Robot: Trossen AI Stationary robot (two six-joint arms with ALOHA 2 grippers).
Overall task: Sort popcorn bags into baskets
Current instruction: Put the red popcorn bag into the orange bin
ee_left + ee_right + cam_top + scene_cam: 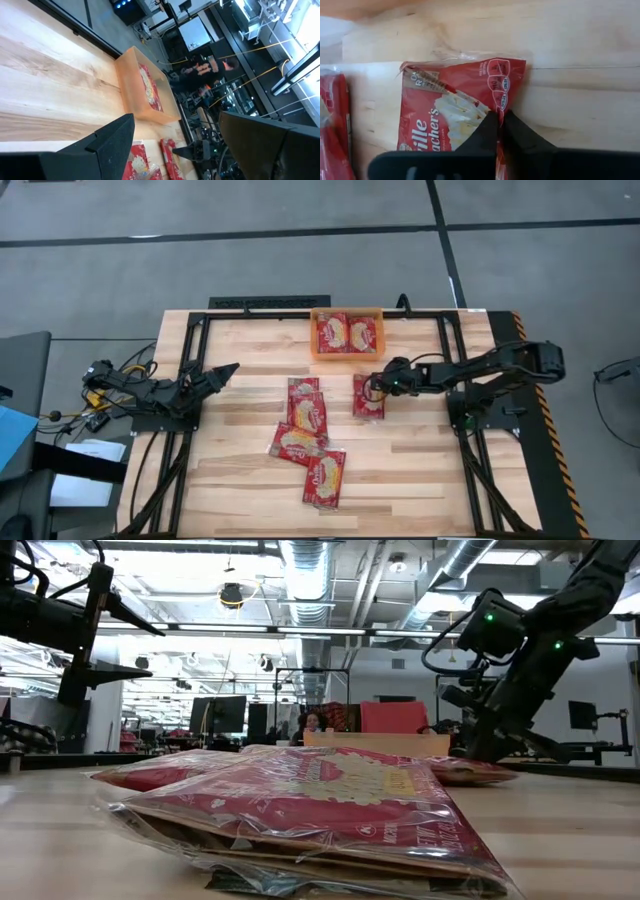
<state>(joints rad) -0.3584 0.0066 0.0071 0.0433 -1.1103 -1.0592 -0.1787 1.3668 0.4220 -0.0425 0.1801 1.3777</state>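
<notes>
Pinching a lone popcorn bag [367,396]: right gripper [375,383], table edges well apart.

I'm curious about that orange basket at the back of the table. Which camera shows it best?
The high view: the orange basket shows whole from above, with two popcorn bags side by side inside. The left wrist view shows it slanted, contents partly seen. The low view shows only its top edge; the right wrist view shows only a possible orange sliver.

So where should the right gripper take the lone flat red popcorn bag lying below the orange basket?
The flat red popcorn bag lies flush on the table, so pinch a thin crimped edge from above. The right gripper is already over its right side, fingers together.
</notes>
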